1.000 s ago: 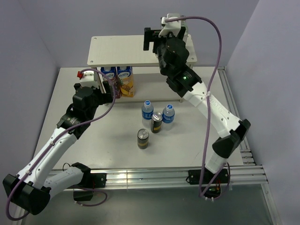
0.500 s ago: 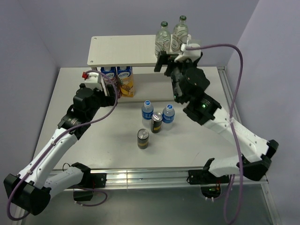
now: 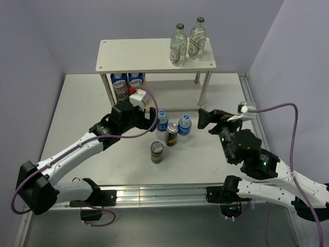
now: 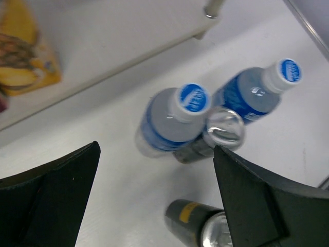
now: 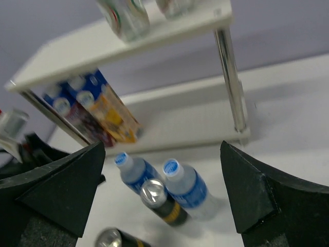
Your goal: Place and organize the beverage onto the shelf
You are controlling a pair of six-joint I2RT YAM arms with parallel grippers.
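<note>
The shelf stands at the back of the table. Two green-capped glass bottles stand on the right end of its top board. Two blue-capped water bottles and two dark cans stand on the table in front of it. My left gripper is open and empty, just left of the left water bottle. My right gripper is open and empty, right of the right water bottle, which shows between its fingers together with a can.
Colourful juice cartons stand on the left of the shelf's lower board and show in the right wrist view. A silver shelf leg stands behind my right gripper. Purple walls close in the back and sides.
My right gripper let go of the glass bottles on the top board and moved down and to the right. My left gripper moved right from the lower board to the water bottles.
</note>
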